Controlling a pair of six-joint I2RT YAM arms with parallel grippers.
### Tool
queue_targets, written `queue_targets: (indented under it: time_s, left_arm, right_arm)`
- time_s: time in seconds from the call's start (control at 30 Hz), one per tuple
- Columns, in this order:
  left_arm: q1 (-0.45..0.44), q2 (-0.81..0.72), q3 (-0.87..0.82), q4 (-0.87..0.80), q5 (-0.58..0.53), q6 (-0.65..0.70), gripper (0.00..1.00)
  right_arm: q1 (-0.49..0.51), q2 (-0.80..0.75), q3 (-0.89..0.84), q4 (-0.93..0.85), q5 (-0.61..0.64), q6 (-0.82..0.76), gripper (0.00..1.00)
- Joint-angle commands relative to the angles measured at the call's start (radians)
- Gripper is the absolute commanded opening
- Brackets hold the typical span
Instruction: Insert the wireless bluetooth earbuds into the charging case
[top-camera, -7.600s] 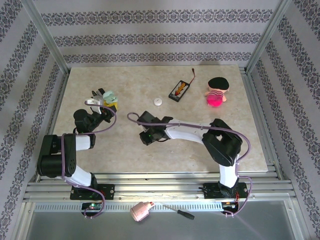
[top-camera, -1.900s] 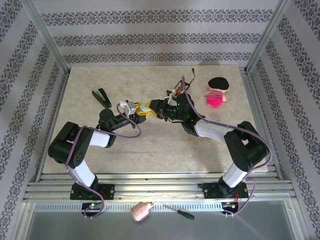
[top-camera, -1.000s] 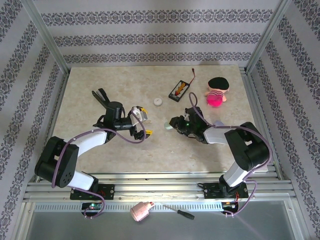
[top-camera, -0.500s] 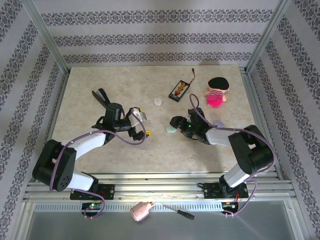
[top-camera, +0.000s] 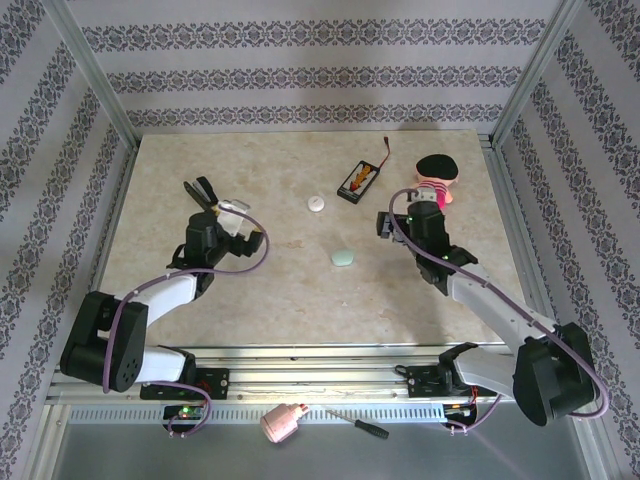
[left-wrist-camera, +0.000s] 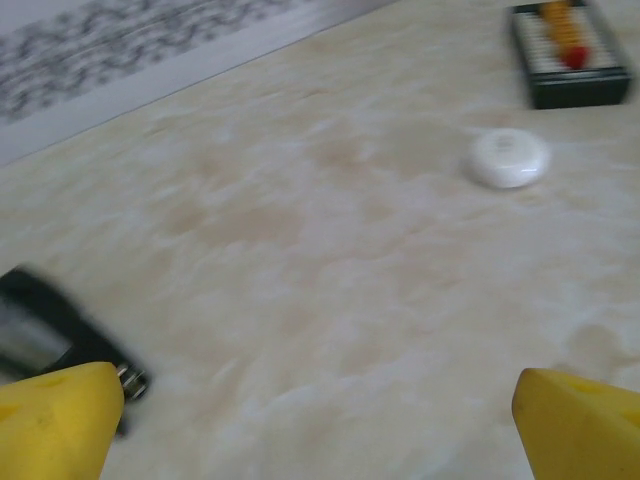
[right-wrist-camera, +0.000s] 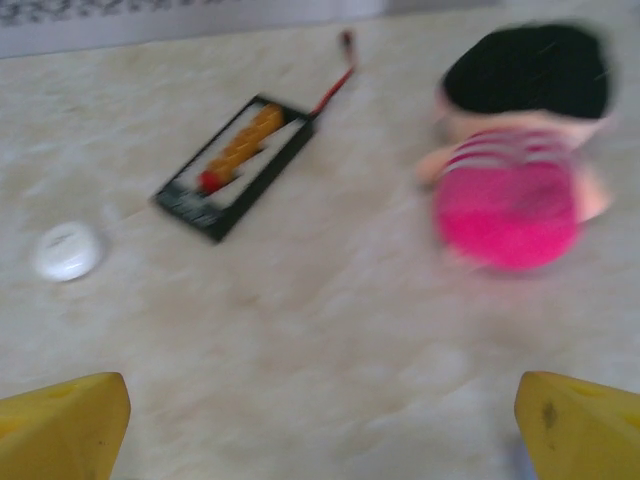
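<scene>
The mint-green charging case (top-camera: 343, 258) lies closed and alone on the marble table, mid-centre, with neither gripper touching it. My right gripper (top-camera: 398, 212) hovers to its right and further back, near the doll. In the right wrist view it (right-wrist-camera: 320, 430) is open, its yellow fingertips (right-wrist-camera: 62, 428) wide apart over bare table. Over on the left side, well away from the case, my left gripper (top-camera: 230, 212) is also open. The left wrist view shows it (left-wrist-camera: 320, 430) with nothing between the yellow fingertips (left-wrist-camera: 58, 422). The earbuds are out of view.
A white round disc (top-camera: 317, 203) and a black battery holder (top-camera: 358, 181) with wires lie at the back centre. A pink plush doll (top-camera: 432, 185) sits at the back right, close to my right gripper. A black clip-like object (top-camera: 203, 190) lies behind my left gripper.
My right gripper opened and let go of the mint-green case, which now rests on the table. The right arm drew back to the right and the left arm swung back left.
</scene>
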Motion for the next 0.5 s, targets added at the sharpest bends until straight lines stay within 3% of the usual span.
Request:
queue_targets:
  time_s: [0.0,0.07,0.27,0.47]
  left_arm:
    - [0.038,-0.046,-0.058,0.107,-0.130,-0.094,0.99]
    - [0.060,-0.037,-0.084,0.134,-0.169,-0.107,0.99]
    - [0.126,0.065,-0.159,0.344,-0.128,-0.161,0.99]
    - [0.181,0.239,-0.134,0.471,-0.085,-0.192,0.99]
  right_arm:
    - [-0.073,-0.011,-0.105,0.134,0.114,-0.201,0.98]
    - [-0.136,-0.014,-0.186,0.266,0.032,-0.230,0.98]
    - [-0.227,0.046,-0.369,0.636,-0.072,-0.229,0.98]
    - [-0.292,0.136,-0.355,0.766,-0.153,-0.230,0.98]
